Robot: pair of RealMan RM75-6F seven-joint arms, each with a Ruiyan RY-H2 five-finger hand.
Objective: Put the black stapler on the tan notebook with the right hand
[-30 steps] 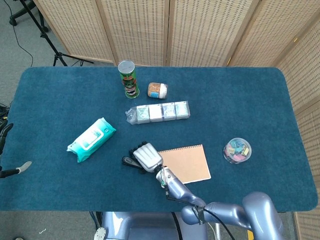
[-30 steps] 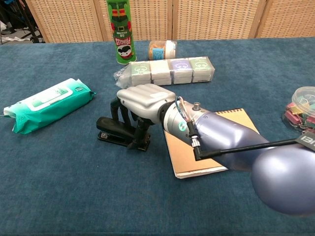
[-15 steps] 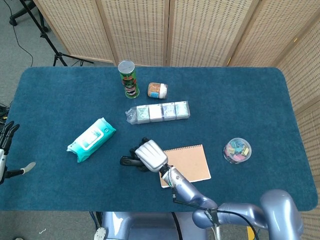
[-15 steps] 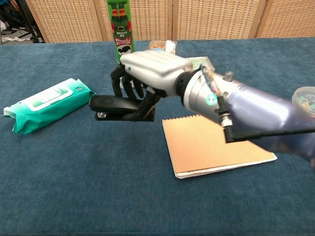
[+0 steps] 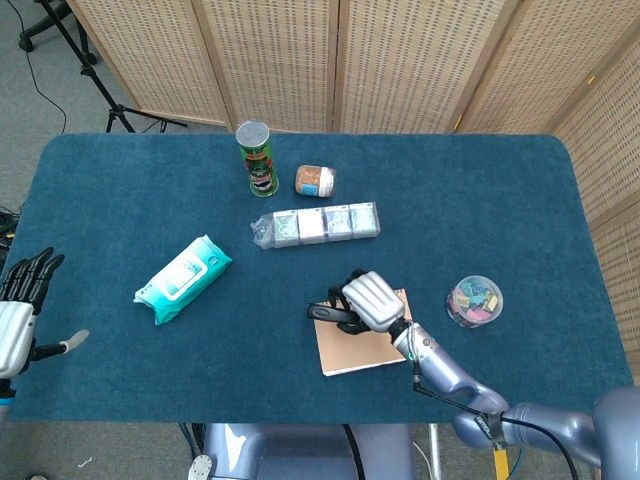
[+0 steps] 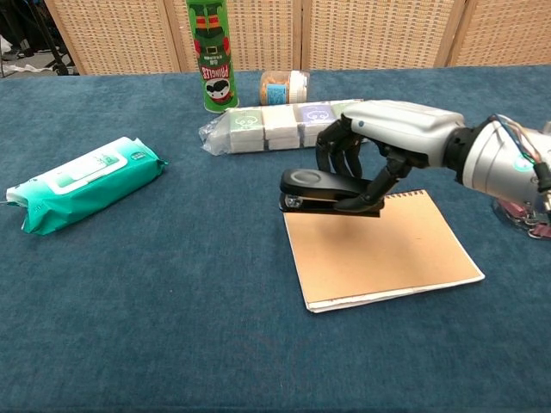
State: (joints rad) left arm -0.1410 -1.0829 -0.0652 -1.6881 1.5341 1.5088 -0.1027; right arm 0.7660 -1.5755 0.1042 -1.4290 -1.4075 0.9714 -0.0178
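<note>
My right hand [image 6: 392,138] [image 5: 368,299] grips the black stapler [image 6: 323,191] [image 5: 328,312] and holds it in the air over the far left corner of the tan notebook [image 6: 383,249] [image 5: 355,352]. The stapler lies level, its nose pointing left. The notebook lies flat on the blue table, its spiral edge at the far side. My left hand [image 5: 22,310] shows at the left edge of the head view, fingers spread, holding nothing.
A teal wipes pack [image 6: 82,181] lies at the left. A Pringles can [image 6: 210,57], a small jar [image 6: 284,86] and a wrapped row of boxes [image 6: 288,125] stand behind the notebook. A clear tub of clips [image 5: 474,301] sits to the right.
My right hand lifted the stapler off the table and carried it right, from left of the notebook to above its far left corner. The left hand moved a little further into view.
</note>
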